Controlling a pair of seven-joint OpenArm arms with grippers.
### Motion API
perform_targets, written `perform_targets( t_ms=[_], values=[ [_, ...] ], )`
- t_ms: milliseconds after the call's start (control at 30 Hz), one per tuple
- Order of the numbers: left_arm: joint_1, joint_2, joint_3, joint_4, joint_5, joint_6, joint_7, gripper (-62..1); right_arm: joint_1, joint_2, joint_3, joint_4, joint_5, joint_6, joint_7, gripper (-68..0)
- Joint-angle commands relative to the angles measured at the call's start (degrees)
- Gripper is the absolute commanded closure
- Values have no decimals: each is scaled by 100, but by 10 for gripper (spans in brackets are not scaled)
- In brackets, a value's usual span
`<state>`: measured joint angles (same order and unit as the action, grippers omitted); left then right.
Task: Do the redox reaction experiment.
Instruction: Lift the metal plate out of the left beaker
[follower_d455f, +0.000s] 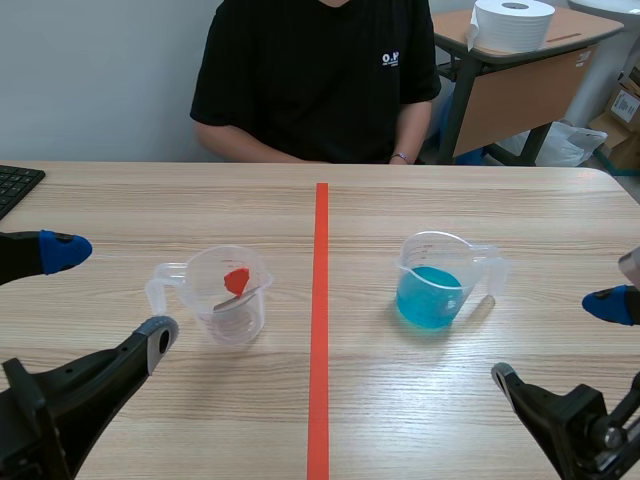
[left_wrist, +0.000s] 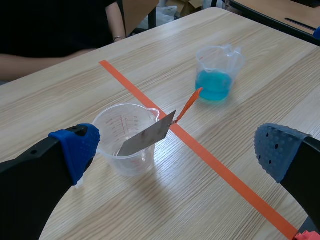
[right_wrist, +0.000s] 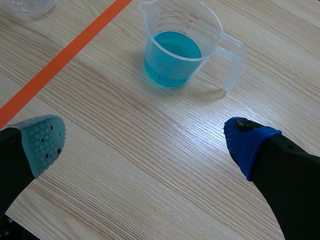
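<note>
Left wrist view: the left gripper (left_wrist: 175, 150) is held wide open, nothing between its blue dotted pads (left_wrist: 80, 147), and it is raised above the wooden table (follower_d455f: 400, 400). Just ahead of it a clear measuring cup (left_wrist: 115, 125) stands upright, left of the orange-red tape line (follower_d455f: 321, 330) and close to it. A flat metal blade (left_wrist: 147, 137) leans inside this cup. Its lower end is down in the cup, and its upper end passes over the rim on the tape side. A thin orange handle (left_wrist: 189, 104) is fixed to that upper end and sticks out above the tape. No liquid can be made out in this cup. Its handle is turned to the left in the scene.

The right gripper (right_wrist: 145, 142) is likewise spread wide and holds nothing, one pad grey-green and the other blue. It is low at the near right of the table. A second measuring cup (right_wrist: 227, 42) stands upright ahead of it and well apart from it, right of the tape line. Blue liquid (right_wrist: 175, 50) fills its lower part, and its handle is turned to the right.

The two cups are set well apart, one on each side of the tape.

A person in a black shirt (follower_d455f: 310, 80) is seated at the far edge, forearms behind it. The corner of a black keyboard (follower_d455f: 15, 185) lies at the far left edge. A white paper roll (follower_d455f: 512, 22) stands on a separate desk (follower_d455f: 520, 90) beyond the table at the far right.
</note>
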<state>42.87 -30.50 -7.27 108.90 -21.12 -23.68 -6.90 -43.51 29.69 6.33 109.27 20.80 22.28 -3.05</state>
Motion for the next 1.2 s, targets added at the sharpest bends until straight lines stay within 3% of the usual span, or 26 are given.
perform_targets(
  t_ms=[0, 500, 700, 933, 1167],
  values=[
    [-17, 17, 17, 87, -46, -7, -59, -623, 66, 28, 48, 96, 35, -2, 85, -667],
    [-17, 13, 15, 61, 20, 42, 44, -623, 66, 28, 48, 96, 37, -2, 251, -667],
    [345, 13, -94, -85, 564, 245, 219, -623, 66, 28, 48, 96, 35, -2, 369, -667],
    [1198, 15, -610, -540, 579, 520, 133, -623, 66, 28, 48, 96, 35, -2, 367, -667],
    [1744, 17, -769, -1458, 577, 660, -129, -623, 66, 28, 48, 96, 35, 0, 367, -667]
  ],
)
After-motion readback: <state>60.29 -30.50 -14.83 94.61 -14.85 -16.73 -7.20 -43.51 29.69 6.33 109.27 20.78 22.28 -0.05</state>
